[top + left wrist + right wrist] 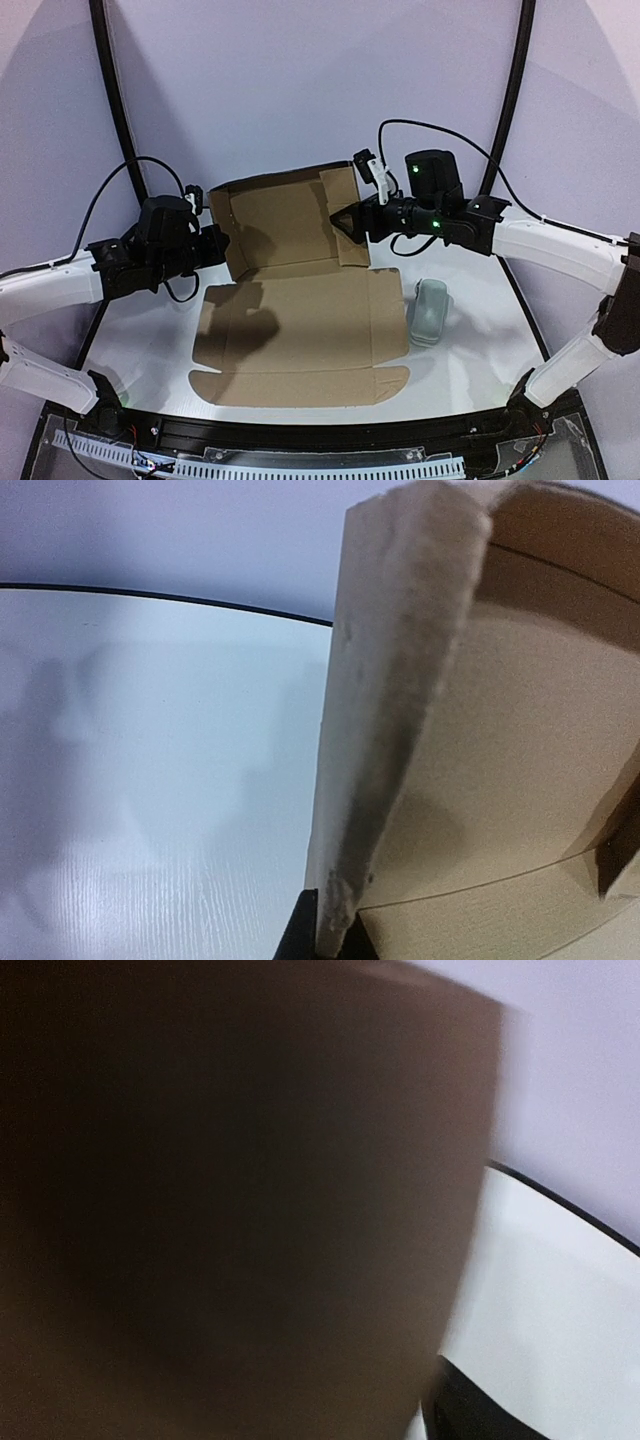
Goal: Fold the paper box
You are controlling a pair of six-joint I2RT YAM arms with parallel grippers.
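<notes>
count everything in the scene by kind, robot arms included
paper box, brown cardboard: 1
pale grey-green oblong object: 1
robot arms: 2 (left arm, right arm)
total: 4

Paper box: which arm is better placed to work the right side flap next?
Right. The right pincer is at the paper box's right side flap, while the left pincer is shut on the raised left flap across the box.
</notes>
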